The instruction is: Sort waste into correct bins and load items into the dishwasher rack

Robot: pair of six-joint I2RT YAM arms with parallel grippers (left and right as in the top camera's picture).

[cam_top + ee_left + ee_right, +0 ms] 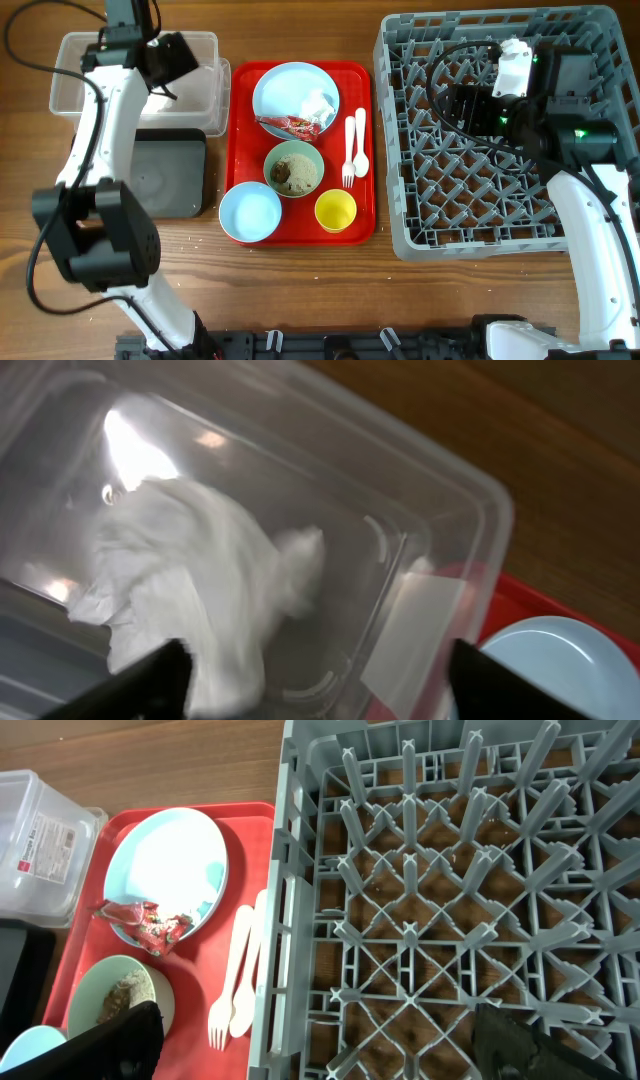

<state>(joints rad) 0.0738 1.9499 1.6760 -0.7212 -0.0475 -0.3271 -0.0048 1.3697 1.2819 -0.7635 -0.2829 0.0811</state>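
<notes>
Jaws spread wide: left over crumpled white paper [200,590] in clear tub [440,490], right over grey pegged rack [300,840]

Red serving tray [364,210] lies flat, mid-table. Wooden table [300,290] underneath, its grain running left to right.

Blurred: crumpled white paper [190,590] (in clear tub [440,470]); pale blue plate [560,660] cut by frame edge.
</notes>
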